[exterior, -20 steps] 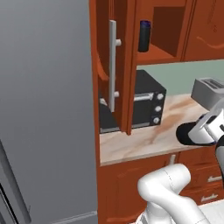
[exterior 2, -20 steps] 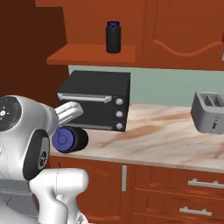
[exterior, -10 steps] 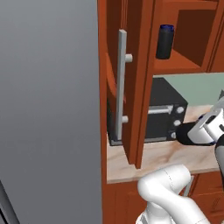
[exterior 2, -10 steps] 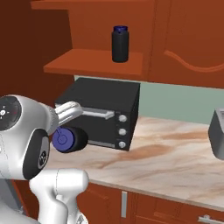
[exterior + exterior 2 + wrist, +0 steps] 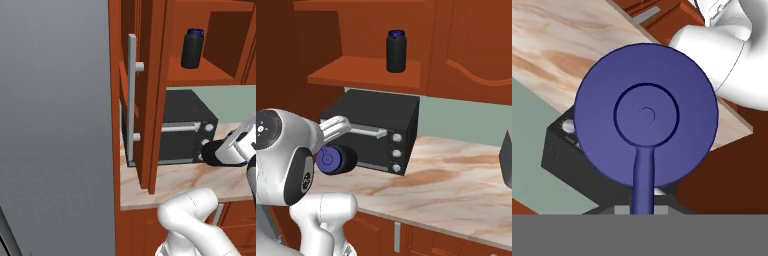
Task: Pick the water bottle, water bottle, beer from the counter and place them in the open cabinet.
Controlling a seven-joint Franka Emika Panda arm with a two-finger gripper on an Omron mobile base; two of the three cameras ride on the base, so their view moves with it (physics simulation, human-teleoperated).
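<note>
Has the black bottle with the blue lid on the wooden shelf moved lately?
No. The black bottle stands on the same spot of the red-brown wooden shelf, above the black oven; the whole view shifted, so the camera moved.

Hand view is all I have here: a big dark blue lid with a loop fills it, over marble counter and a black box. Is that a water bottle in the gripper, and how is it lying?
Observer: Yes. The gripper is shut on a black water bottle, held on its side in the air in front of the black oven.
Operator: Is anything in the open cabinet yet?
Observer: One other water bottle stands upright on the cabinet shelf, above the oven.
Operator: Where is the cabinet door?
Observer: In the left base view it stands swung open left of the oven, grey bar handle facing the camera.
</note>
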